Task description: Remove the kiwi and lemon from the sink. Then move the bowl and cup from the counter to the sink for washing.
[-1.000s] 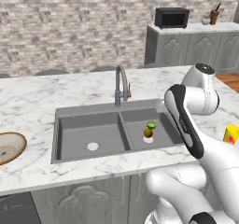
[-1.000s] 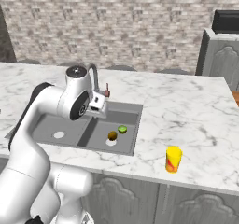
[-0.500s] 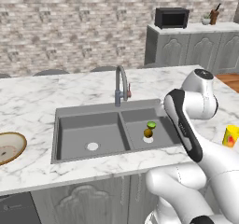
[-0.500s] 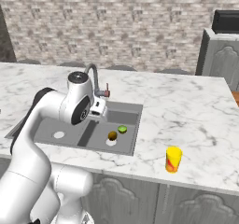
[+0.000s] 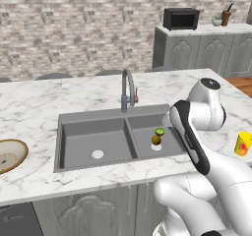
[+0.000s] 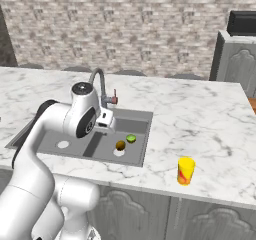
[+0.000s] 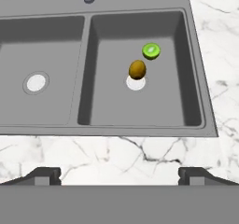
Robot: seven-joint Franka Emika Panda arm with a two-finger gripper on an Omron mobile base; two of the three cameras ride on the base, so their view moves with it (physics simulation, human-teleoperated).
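Sink (image 5: 93,141) set in the white marble desk (image 5: 44,107), two dark grey basins, steel faucet (image 5: 127,88) at the back edge. Left basin: pale drain only. Right basin: golden-brown round fruit (image 7: 137,69) sitting at the far edge of the drain, touching or overlapping it; green fruit (image 7: 151,51) just beside it, toward the faucet side. Far left on the desk, tan bowl (image 5: 9,155) with darker rim, well apart from the sink. Right of the sink, yellow cup (image 6: 186,170) with red mark, upright near the desk's front edge. End effector (image 7: 119,175) above the front rim of the sink, fingers spread wide, released, holding and touching nothing.
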